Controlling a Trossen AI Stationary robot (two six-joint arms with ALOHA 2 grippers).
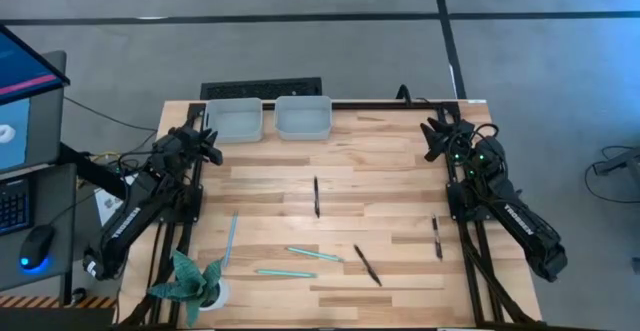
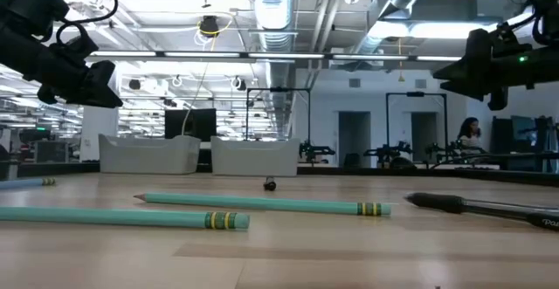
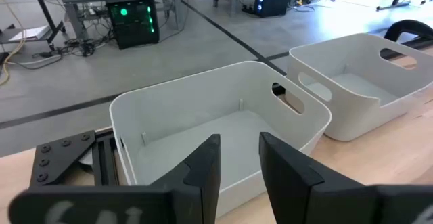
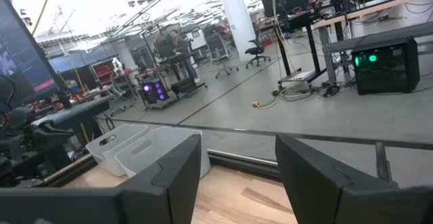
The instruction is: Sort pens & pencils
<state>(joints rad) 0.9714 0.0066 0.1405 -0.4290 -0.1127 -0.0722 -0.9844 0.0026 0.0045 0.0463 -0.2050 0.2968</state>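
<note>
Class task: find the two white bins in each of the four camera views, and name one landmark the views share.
High view: bins at the table's far edge.
Low view: bins left of centre, far back.
Left wrist view: bins fill the middle.
Right wrist view: bins at lower left.
Shared landmark: the wooden table.

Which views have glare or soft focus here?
Low view: ceiling lights blow out, the near teal pencil is soft. Left wrist view: own fingers blur up close, the bin is sharp. Right wrist view: bright backlit room, dark fingers. High view: even light.
</note>
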